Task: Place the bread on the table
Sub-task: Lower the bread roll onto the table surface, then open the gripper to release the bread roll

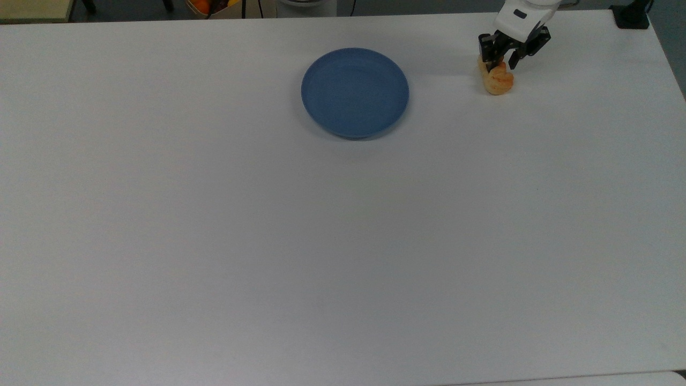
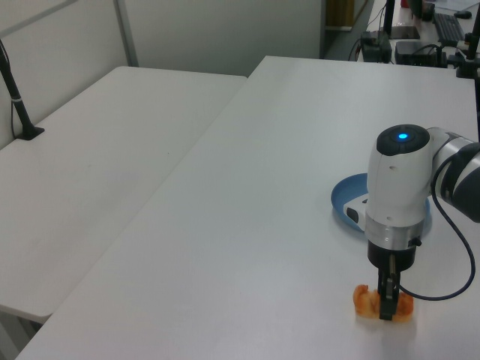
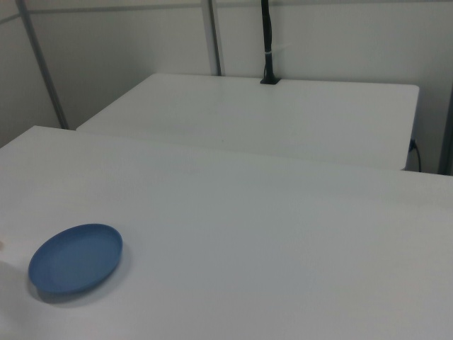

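The bread [image 1: 498, 83], a small golden-orange loaf, lies on the white table [image 1: 343, 241] near the far right corner in the top view. My gripper [image 1: 499, 58] stands right over it, open, with one dark finger on each side of the loaf's upper end. In the left view the bread [image 2: 365, 301] rests on the table [image 2: 247, 225] at the lower right, and the gripper [image 2: 386, 309] comes straight down onto it, its fingers seen edge-on in front of the loaf's middle.
A round blue plate [image 1: 355, 91] with nothing on it sits left of the bread in the top view; the arm partly covers the plate [image 2: 346, 206] in the left view. A black post base [image 1: 632, 16] stands at the table's far right corner. A second white table [image 3: 283, 113] adjoins.
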{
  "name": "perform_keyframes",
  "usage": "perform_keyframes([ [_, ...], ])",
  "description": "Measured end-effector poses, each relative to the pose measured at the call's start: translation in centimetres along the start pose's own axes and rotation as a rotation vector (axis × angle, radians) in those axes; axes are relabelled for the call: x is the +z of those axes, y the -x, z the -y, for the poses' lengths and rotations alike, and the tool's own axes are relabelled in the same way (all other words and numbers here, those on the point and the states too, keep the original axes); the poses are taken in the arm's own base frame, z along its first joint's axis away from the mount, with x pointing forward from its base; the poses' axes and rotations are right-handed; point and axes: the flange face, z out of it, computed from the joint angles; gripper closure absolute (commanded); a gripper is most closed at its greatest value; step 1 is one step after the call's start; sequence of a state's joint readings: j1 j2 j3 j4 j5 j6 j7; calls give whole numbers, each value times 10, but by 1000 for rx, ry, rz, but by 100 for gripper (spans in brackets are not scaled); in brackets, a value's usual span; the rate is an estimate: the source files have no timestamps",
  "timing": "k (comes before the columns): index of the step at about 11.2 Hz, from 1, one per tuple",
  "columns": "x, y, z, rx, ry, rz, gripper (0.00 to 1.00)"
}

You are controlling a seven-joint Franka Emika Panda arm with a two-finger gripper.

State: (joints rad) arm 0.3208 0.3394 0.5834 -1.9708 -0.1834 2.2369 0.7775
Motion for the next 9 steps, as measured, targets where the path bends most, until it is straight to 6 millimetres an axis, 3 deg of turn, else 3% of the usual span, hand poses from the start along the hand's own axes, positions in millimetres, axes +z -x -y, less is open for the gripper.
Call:
perform_keyframes([
  [1,1,0,0,1,0,2,0],
  [9,-3,-4,0,17,-6,-5,0],
])
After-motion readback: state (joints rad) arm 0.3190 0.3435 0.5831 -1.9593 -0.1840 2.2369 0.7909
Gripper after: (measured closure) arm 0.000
